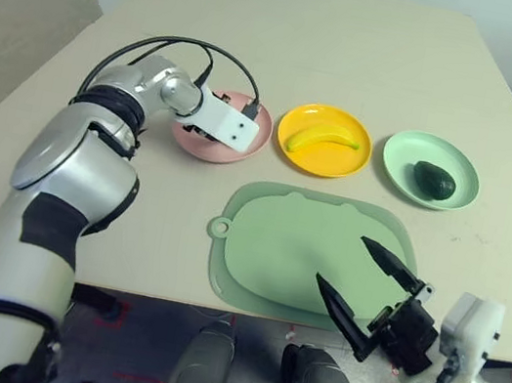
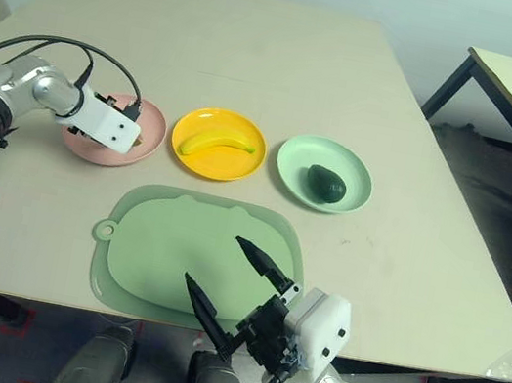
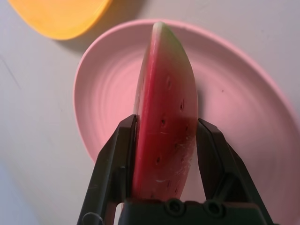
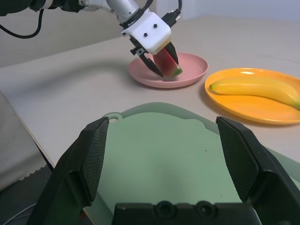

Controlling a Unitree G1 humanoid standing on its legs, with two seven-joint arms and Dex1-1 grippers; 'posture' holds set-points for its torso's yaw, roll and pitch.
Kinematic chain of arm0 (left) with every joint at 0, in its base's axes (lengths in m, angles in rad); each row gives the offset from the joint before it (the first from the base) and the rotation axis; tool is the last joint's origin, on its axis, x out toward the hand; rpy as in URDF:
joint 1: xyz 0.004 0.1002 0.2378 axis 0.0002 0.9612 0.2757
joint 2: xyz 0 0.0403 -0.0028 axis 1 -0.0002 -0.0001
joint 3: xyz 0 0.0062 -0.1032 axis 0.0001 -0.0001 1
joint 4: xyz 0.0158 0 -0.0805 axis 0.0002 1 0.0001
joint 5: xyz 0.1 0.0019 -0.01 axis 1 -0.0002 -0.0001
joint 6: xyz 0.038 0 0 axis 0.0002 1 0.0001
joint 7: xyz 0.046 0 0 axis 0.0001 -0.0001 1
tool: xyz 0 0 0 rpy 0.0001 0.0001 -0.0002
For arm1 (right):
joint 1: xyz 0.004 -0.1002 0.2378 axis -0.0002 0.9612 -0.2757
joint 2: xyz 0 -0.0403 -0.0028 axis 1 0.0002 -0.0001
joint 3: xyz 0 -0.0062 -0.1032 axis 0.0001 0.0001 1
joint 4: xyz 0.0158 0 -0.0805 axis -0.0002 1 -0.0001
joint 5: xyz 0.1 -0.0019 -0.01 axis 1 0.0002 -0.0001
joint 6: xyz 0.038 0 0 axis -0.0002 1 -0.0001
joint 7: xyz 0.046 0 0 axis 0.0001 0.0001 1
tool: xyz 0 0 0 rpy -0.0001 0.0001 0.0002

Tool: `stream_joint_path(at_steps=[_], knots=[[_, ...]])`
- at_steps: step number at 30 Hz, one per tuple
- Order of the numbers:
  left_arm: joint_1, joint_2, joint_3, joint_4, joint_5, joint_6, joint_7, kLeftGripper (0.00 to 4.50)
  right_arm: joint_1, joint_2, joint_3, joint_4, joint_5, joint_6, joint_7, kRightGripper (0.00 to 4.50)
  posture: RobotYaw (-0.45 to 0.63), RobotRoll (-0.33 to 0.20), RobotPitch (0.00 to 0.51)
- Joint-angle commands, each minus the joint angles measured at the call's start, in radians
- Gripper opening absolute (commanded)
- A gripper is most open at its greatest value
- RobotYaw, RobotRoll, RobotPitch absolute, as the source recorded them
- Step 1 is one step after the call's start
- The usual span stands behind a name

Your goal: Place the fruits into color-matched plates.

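Left gripper is over the round shallow pink plastic plate, its two black fingers clamped on the flat sides of the red toy watermelon wedge with green rind. Wedge is held on edge, rind end pointing down into the pink plate; in the right wrist view the rind tip looks at or just above the plate's floor, contact can't be told.

Curved yellow toy banana lies in the round yellow-orange plastic plate, the middle one of the row. Dark green oval toy avocado lies in the round mint green plastic plate, at the robot's right end. Pink plate is at the left end; the three plates sit close side by side on the beige surface.

Large rounded light green cutting mat lies on the surface, nearer the robot than the plates, nothing on it. Right gripper hovers over the mat's near right corner, fingers spread wide apart, holding nothing.
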Motion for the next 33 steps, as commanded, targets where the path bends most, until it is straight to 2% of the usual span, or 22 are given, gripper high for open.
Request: stream_joint_path(at_steps=[1,6,13,18,20,23,26,30,33], knots=[[0.016,-0.011,0.026,0.016,0.020,0.017,0.012,2.06,0.007,-0.008,0.001,-0.010,-0.010,-0.014,-0.001,4.50,0.06,0.000,0.118],[0.028,-0.014,0.039,0.018,0.034,0.030,0.006,2.06,-0.005,-0.006,0.009,0.006,-0.008,-0.031,0.012,4.50,0.06,0.000,0.121],[0.027,-0.014,0.057,0.019,0.054,0.041,-0.008,4.37,-0.014,-0.010,0.013,0.021,-0.005,-0.044,0.022,4.50,0.07,0.000,0.123],[0.002,-0.010,0.074,0.016,0.058,0.031,-0.001,4.47,-0.046,-0.021,-0.014,0.057,0.021,-0.042,0.039,4.50,0.08,0.000,0.123],[-0.007,0.000,0.108,0.012,0.025,0.013,-0.024,4.47,-0.085,-0.021,-0.073,0.110,0.040,-0.037,0.026,4.50,0.09,0.000,0.124],[-0.008,0.016,0.196,0.004,-0.061,-0.014,-0.108,4.47,-0.167,-0.039,-0.152,0.190,0.021,-0.030,0.007,4.50,0.10,0.000,0.125],[0.007,0.030,0.353,-0.007,-0.225,-0.001,-0.280,4.47,-0.284,-0.059,-0.251,0.261,0.035,0.016,-0.047,4.50,0.10,0.000,0.126],[0.048,0.065,0.556,-0.054,-0.444,0.072,-0.494,4.47,-0.457,-0.117,-0.374,0.352,0.082,0.107,-0.090,4.50,0.13,0.000,0.126],[0.094,0.090,0.685,-0.116,-0.591,0.185,-0.595,4.47,-0.526,-0.153,-0.439,0.431,0.106,0.155,-0.090,4.50,0.15,0.000,0.126]])
